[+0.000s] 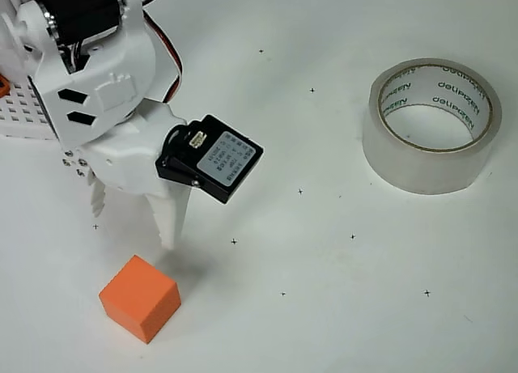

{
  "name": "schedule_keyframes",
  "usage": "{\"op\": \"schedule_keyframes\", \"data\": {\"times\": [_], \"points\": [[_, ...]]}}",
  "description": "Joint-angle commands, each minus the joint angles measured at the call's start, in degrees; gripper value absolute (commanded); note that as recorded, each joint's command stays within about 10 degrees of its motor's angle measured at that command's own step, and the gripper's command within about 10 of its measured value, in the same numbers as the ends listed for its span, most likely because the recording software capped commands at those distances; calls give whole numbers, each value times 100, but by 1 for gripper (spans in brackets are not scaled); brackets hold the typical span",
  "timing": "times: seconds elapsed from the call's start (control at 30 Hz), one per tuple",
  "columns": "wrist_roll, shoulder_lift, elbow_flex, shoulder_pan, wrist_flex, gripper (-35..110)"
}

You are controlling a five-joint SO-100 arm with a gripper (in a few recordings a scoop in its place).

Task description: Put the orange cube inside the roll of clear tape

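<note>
Spread apart above the orange cube, the claw points toward the bottom of the overhead view with its two white fingers separated by a clear gap. One finger, toothed along its edge, sits at the left; the other, longer and tapering, reaches lower at the right, and its tip ends just above the cube's upper corner. Nothing lies between the fingers, and whether the longer tip actually touches the cube cannot be told from above; a soft shadow falls between them. A black servo block with a pale label is mounted on the claw's right side, and the white arm rises toward the top left corner.

The cube rests on the white surface near the bottom left, turned so one corner faces the claw. The roll of clear tape lies flat at the upper right, well apart from both cube and claw, its hole open upward and dark lettering visible on the inner core. A white perforated block shows at the left edge behind the arm.
</note>
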Motion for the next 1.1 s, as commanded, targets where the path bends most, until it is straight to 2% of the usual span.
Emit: {"op": "schedule_keyframes", "data": {"times": [0.0,0.3,1.07], "points": [[-158,-114,-712,123,-88,43],[-281,-1002,-1354,158,-167,44],[-457,-1863,-1582,255,-483,44]]}}
